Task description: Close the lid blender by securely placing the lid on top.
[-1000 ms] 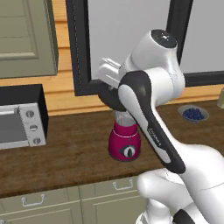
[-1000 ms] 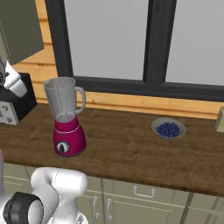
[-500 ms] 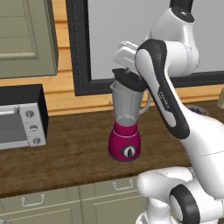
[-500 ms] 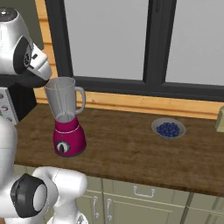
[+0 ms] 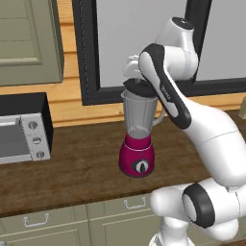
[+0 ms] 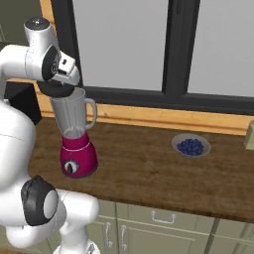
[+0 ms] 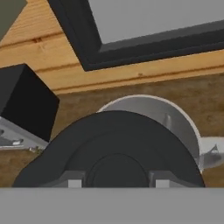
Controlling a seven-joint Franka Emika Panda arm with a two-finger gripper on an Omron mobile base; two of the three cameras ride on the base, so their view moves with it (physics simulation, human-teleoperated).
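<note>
Above the brown wooden counter (image 6: 149, 168), the robot's two-finger gripper (image 7: 115, 183) is clamped on the raised centre knob of the flat round black lid (image 7: 109, 148), with the small grey finger tips (image 7: 75, 182) pressed in on either side of that knob in the hand view. From both base views the lid (image 5: 138, 88) hangs just over the mouth of the blender (image 5: 139, 139), a magenta rounded base with a black dial carrying a clear greyish tapered jar with a side handle; it looks very close to the rim, but whether it touches cannot be told. Seen along the hand, the disc does not sit squarely over the opening: a crescent of the jar's pale rim and inner wall shows past one edge of the lid, so the two appear off-centre. By this reading, the pick-up and carry are done and the lid is at the jar, while the last alignment, the lowering onto the rim, the pressing home and the letting go are not yet done. Away on the counter stand a silver toaster oven (image 5: 21, 139) and a small bowl of blue berries (image 6: 191, 146), both well apart from the blender (image 6: 75, 134).
</note>
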